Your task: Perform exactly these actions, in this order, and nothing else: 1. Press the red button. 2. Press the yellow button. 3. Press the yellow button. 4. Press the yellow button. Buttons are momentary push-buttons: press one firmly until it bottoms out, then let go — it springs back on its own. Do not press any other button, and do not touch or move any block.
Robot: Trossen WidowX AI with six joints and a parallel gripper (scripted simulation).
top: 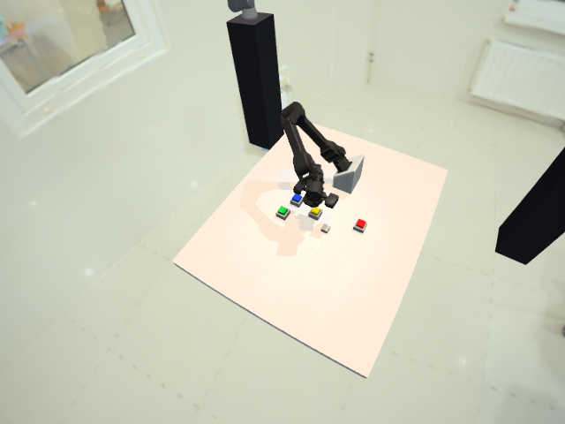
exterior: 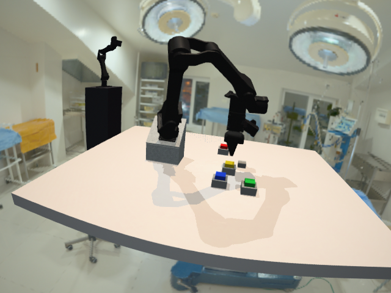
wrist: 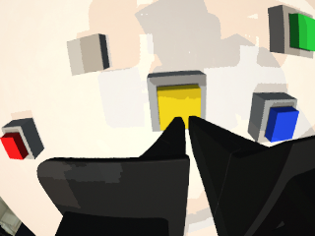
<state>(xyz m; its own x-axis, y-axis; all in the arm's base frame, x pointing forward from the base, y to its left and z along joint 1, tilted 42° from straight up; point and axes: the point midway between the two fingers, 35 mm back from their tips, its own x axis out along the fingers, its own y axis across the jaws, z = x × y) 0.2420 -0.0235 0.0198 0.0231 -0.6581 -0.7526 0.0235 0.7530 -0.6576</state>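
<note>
Table point(exterior: 95, 189): yellow button point(wrist: 179, 101) directly below closed pincer point(wrist: 185, 125).

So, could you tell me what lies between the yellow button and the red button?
The small grey block sits between the yellow button and the red button, nearer the yellow one, as the top view shows.

In the wrist view, the closed black gripper point(wrist: 185, 125) covers the near edge of the yellow square push-button point(wrist: 179, 102). The red square push-button point(exterior: 223, 146) is partly hidden behind the fingertips in the exterior view.
</note>
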